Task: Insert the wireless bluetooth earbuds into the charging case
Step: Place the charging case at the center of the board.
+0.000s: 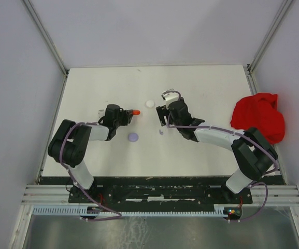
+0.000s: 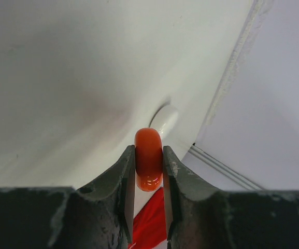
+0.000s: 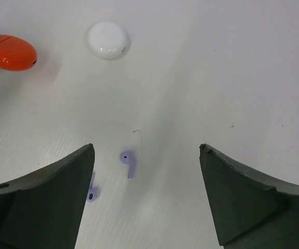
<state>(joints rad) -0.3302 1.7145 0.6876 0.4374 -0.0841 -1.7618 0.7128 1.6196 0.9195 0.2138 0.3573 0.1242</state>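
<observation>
The purple earbud (image 3: 128, 158) lies low in the centre of the right wrist view, between the wide-spread jaws of the right gripper (image 3: 146, 150); tiny, light, hard and glossy, it will probably skid unless pinched across its bulb, not its thin stem. A second purple earbud (image 3: 90, 194) is half hidden behind the lower-left finger, and the left gripper (image 2: 149, 174) pinches the red case (image 2: 148, 155) edge-on, so I cannot tell whether its lid is open.

top: overhead, behind arms, down on bench (image 1: 201, 150) | wrists: close, low, past fingers (image 3: 51, 202) | all share white charging case (image 3: 108, 40)
</observation>
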